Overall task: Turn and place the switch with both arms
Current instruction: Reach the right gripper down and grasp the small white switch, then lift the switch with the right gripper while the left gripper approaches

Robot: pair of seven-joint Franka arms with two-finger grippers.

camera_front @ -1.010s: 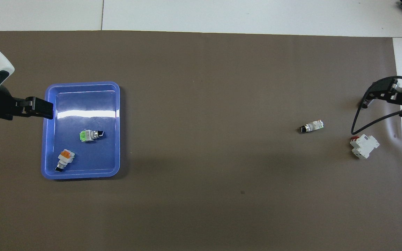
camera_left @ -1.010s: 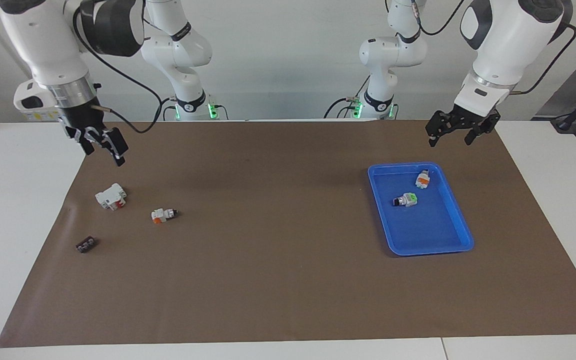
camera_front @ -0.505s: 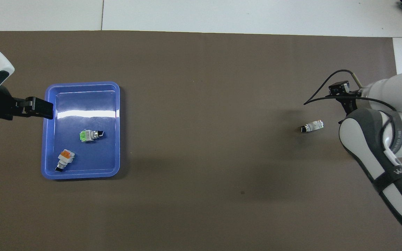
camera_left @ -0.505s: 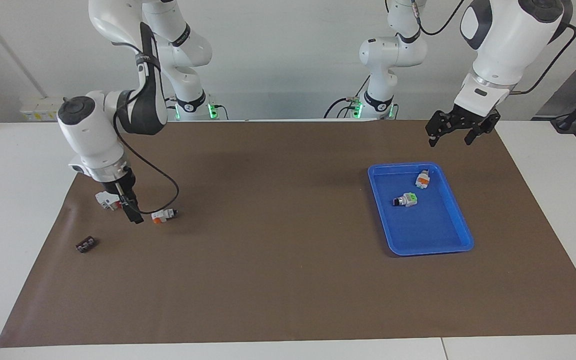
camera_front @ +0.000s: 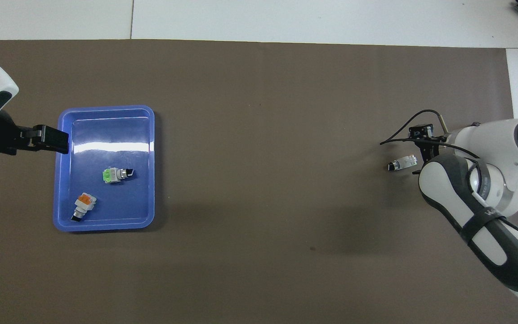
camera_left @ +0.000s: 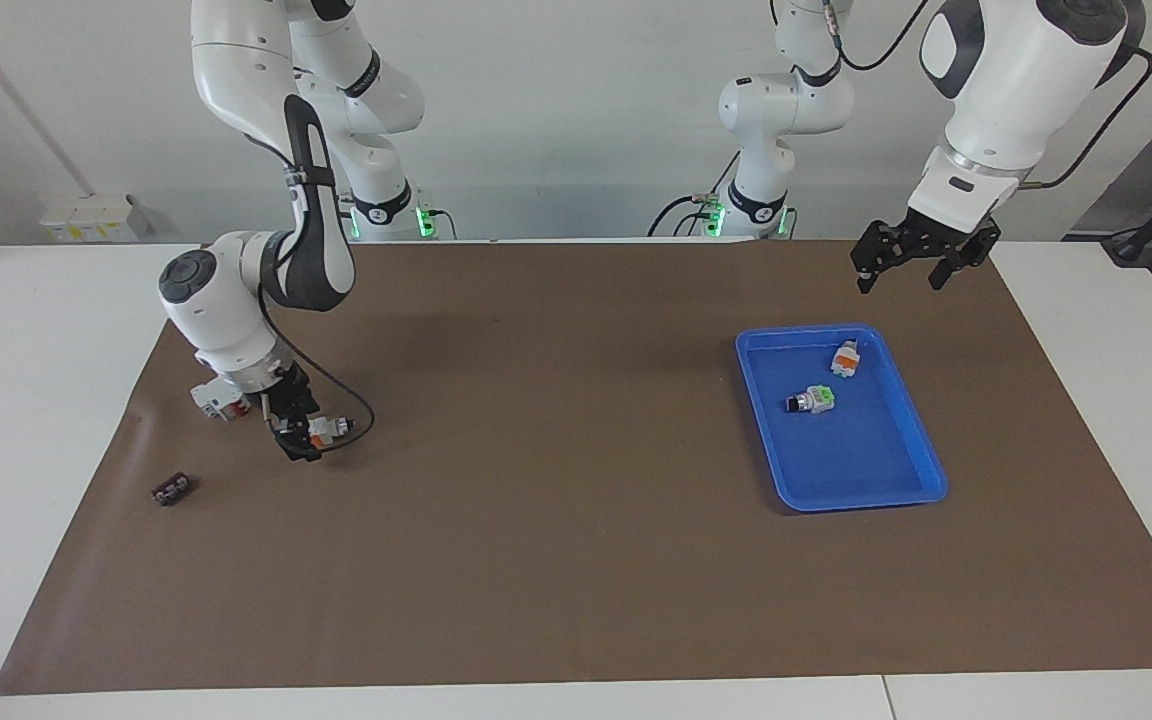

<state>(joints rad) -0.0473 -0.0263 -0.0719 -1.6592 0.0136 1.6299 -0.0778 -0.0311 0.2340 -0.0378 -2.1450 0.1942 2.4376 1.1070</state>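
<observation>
So, going view by view:

Facing view, switch: the switch lies flat on the brown mat, toward the right arm's end of the table, well apart from the blue tray at the left arm's end. Orange end points toward the mat's short edge on the right arm's side, black knob toward the middle.

Facing view, right gripper: the right gripper is low at the switch's orange end, fingers apart, nothing clamped. Can't tell whether a fingertip touches it yet.

Facing view, left gripper: the left gripper waits in the air over the mat's edge by the robots, near the tray's corner, fingers spread, empty.

Facing view, neighbours: a white block with a red part sits just beside the right arm's wrist, and a small dark piece lies closer to the mat's corner.

Overhead view, switch: the switch has its long axis running along the table's length, knob toward the tray.

Overhead view, right gripper: the right gripper is at the switch's white end, jaws straddling across that axis, I'd say.

Overhead view, tray: already holds a green switch and an orange switch.

Key relation: the right arm is by far the nearer one, so I'd guess it grabs first.
</observation>
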